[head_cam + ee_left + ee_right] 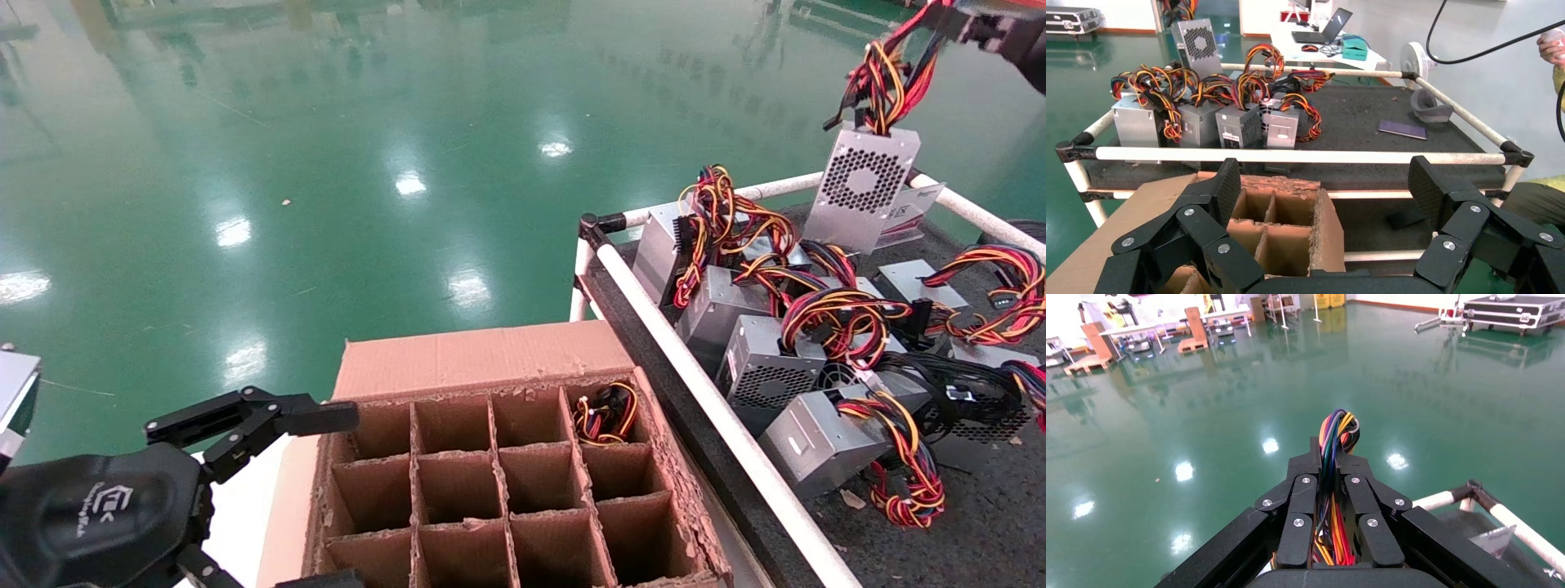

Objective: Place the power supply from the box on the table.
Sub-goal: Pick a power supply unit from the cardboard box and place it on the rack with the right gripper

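The power supply (866,192), a silver box with a round honeycomb vent, hangs tilted over the far rail of the table (981,523). Its low corner is close to the units lying there. My right gripper (952,20) is high at the top right, shut on its red, yellow and black wire bundle (882,82). In the right wrist view the wires (1333,429) run between the closed fingers of that gripper (1332,453). The brown box (482,355) with divider cells stands below. My left gripper (355,496) stands open at the box's near left side, holding nothing (1324,184).
Several other silver units (760,367) with tangled wires crowd the table's left part behind the white rail (695,384). One wire bundle (605,412) lies in a far-right box cell. A white sign (907,208) stands behind the hanging unit. Green floor surrounds everything.
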{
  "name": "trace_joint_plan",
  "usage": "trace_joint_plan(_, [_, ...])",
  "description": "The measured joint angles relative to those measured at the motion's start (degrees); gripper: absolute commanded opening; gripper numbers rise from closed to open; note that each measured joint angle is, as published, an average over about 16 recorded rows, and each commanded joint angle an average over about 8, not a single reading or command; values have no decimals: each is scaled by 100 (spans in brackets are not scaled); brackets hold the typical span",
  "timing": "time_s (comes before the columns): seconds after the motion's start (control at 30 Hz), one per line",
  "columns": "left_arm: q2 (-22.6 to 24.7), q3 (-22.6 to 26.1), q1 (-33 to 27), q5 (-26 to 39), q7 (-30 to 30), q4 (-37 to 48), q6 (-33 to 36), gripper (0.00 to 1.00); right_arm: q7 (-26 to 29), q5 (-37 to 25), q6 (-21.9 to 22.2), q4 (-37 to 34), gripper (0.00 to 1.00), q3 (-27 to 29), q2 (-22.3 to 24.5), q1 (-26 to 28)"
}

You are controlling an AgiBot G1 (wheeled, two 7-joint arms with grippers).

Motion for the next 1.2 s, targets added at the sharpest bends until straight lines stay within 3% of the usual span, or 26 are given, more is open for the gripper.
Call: trace_joint_plan(1.2, [0,0,0,0,0,0,0,100,-790,325,497,21,0,232,121,-300])
